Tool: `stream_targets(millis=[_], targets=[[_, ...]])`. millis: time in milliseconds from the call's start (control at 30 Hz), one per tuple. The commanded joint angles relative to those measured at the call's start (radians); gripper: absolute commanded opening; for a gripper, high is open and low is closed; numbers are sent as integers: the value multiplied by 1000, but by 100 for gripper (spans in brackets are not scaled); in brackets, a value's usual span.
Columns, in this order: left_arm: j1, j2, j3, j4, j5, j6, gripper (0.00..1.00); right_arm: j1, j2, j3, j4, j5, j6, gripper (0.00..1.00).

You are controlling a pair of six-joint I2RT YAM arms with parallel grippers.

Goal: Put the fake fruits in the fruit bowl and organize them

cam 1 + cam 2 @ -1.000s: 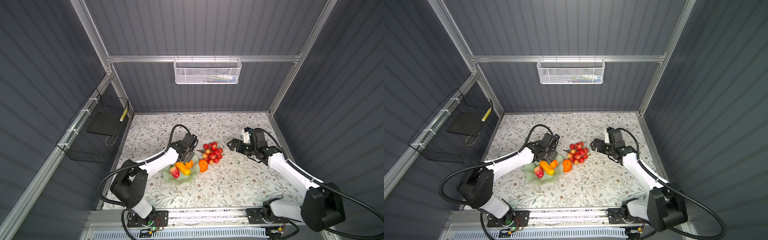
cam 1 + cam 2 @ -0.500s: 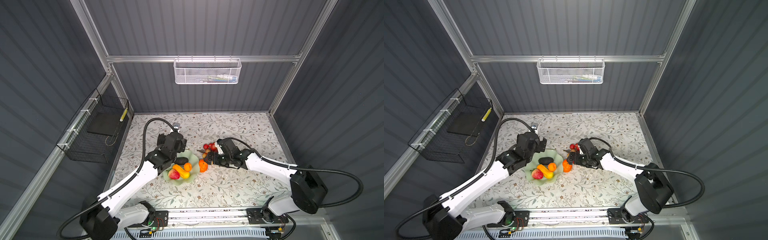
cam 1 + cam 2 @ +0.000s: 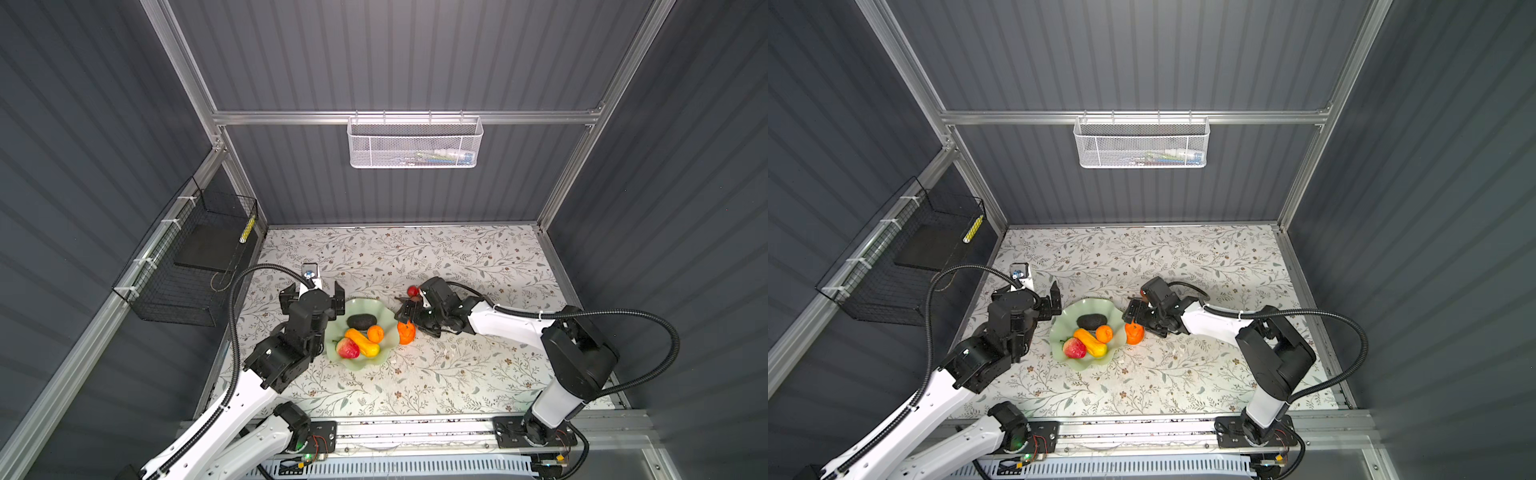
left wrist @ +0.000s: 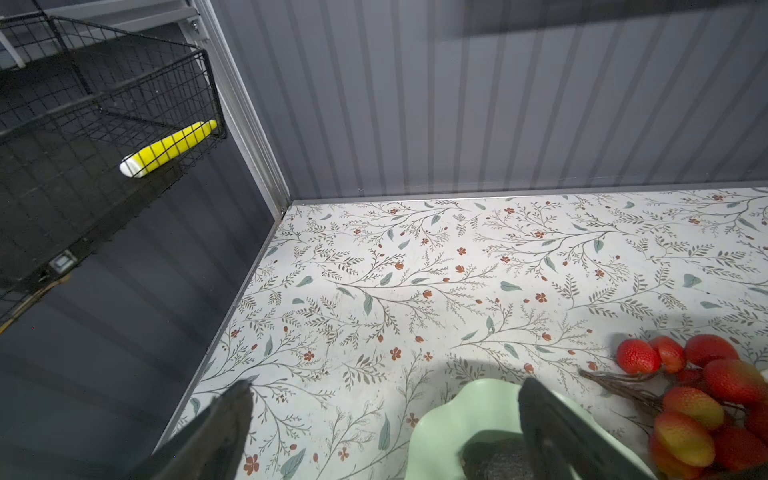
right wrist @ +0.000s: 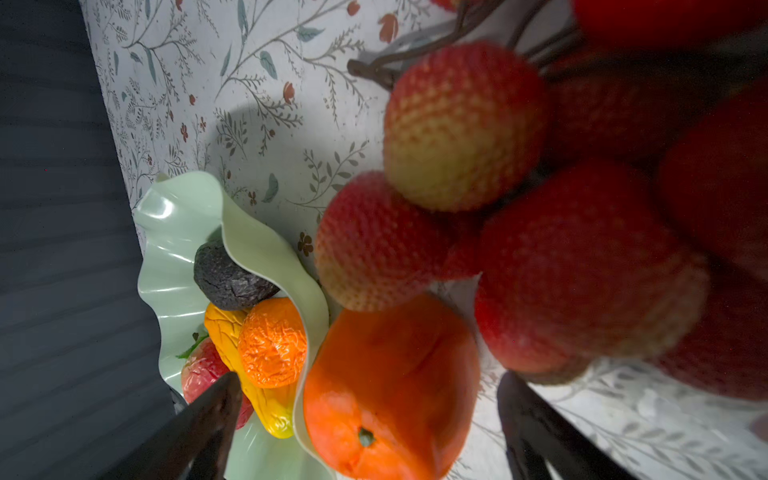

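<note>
The left arm (image 3: 226,415) and right arm (image 3: 507,326) have white links, bulky black joints and looping ribbed black cables (image 3: 648,328).

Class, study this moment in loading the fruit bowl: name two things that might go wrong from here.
1. The open right gripper hangs over the smooth orange fruit on the table, with the red bumpy fruit cluster close beside; closing might catch a berry or squeeze the orange away.
2. That orange sits beside the pale mint-green wavy-rimmed bowl; a nudge could shove the bowl.
</note>
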Motion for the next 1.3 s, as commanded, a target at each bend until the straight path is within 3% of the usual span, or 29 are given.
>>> stream_targets(millis=[0, 333, 700, 833, 1033, 1267], targets=[[3, -33, -16, -37, -27, -22, 100, 21, 26, 20, 16, -12, 81, 93], [3, -70, -29, -28, -22, -12, 100, 35, 18, -48, 41, 40, 203, 80], [3, -63, -29, -28, -15, -6, 100, 35, -37, -106, 64, 80, 222, 89], [3, -59, -24, -34, -15, -4, 100, 34, -67, -116, 57, 99, 207, 87], [3, -57, -26, -30, -17, -3, 100, 34, -74, -130, 63, 98, 200, 75], [3, -51, -20, -35, -15, -2, 100, 34, -28, -87, 71, 80, 193, 81]])
